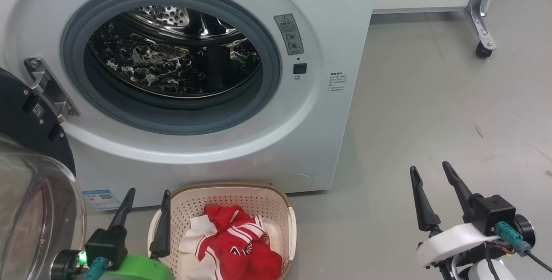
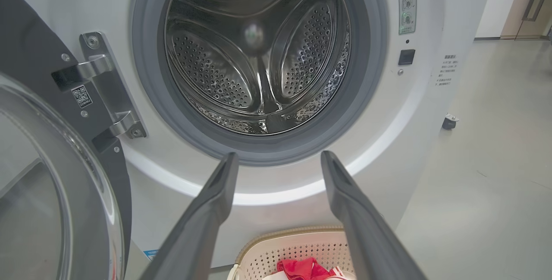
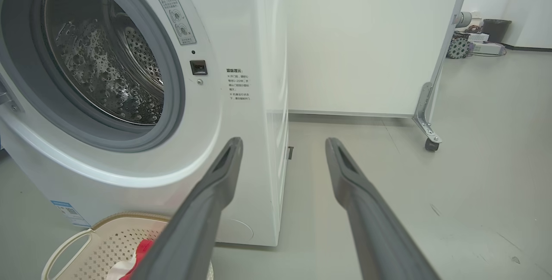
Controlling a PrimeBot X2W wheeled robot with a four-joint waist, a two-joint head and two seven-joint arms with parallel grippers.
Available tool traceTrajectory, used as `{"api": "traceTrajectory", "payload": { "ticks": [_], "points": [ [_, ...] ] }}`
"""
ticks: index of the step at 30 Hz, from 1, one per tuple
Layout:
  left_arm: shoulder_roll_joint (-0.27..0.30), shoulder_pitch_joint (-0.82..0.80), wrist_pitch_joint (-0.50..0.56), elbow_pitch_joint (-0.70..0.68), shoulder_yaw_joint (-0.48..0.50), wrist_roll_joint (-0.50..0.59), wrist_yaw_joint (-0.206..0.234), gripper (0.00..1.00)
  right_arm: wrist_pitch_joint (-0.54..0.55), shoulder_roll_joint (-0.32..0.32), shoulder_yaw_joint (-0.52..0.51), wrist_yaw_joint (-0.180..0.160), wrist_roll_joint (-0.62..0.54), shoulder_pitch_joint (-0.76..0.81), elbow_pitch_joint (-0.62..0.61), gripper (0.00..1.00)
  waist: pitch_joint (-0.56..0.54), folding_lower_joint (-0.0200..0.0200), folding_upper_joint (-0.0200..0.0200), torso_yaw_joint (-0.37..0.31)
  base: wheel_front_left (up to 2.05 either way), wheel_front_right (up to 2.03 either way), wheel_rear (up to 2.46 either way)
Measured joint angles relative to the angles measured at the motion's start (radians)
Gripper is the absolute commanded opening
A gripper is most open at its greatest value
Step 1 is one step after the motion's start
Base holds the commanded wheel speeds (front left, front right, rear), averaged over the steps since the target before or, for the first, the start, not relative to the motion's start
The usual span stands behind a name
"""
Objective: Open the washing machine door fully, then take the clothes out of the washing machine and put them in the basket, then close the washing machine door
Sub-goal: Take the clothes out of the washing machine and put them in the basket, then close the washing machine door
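Left tool (image 1: 148, 190) hangs low before the left front of the washing machine (image 1: 336, 21), its two dark fingers spread wide and empty. The washing machine door (image 1: 30, 142) stands open on the hinge at the machine's left edge, its clear glass bowl bulging toward the camera. Just right of this tool, the basket (image 1: 258, 206) sits on the floor (image 1: 431, 99) against the foot of the machine, below the round opening. The clothes (image 1: 237, 241) lie inside it (red with white stripes and a white collar). Above, the steel drum (image 1: 172, 55) shows bare perforated metal inside its grey rubber rim. Well right of the machine's front corner, the right tool (image 1: 430, 166) hovers over the floor, fingers equally wide apart, gripping nothing.
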Motion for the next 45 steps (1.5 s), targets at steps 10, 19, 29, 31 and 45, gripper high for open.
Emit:
{"api": "traceTrajectory", "payload": {
  "ticks": [10, 19, 29, 31, 45],
  "points": [
    [0.002, 0.037, 0.009, -0.057, -0.002, 0.008, 0.017, 1.00, 0.009, 0.000, 0.000, -0.008, 0.000, 0.009, -0.024, 1.00, -0.002, 0.0000, 0.0000, -0.004, 0.00, 0.00, 0.00],
    [0.003, 0.061, 0.021, -0.097, -0.001, 0.008, 0.033, 1.00, 0.019, -0.002, 0.000, -0.008, 0.001, 0.024, -0.039, 1.00, -0.002, 0.0000, 0.0000, -0.006, 0.00, 0.00, 0.00],
    [0.006, 0.081, 0.044, -0.132, -0.004, 0.011, 0.050, 1.00, 0.030, -0.005, 0.000, -0.009, 0.003, 0.026, -0.055, 1.00, -0.007, 0.0000, 0.0000, -0.007, 0.00, 0.00, 0.00],
    [0.006, 0.082, 0.047, -0.135, -0.004, 0.012, 0.050, 1.00, 0.030, -0.005, 0.000, -0.010, 0.003, 0.026, -0.056, 1.00, -0.007, 0.0000, 0.0000, -0.006, -0.01, 0.01, 0.00],
    [0.007, 0.098, 0.062, -0.174, -0.006, 0.013, 0.058, 1.00, 0.031, -0.008, 0.000, -0.017, 0.003, 0.029, -0.071, 1.00, -0.012, 0.0000, 0.0000, -0.006, -0.34, 0.34, 0.00]
  ]
}}
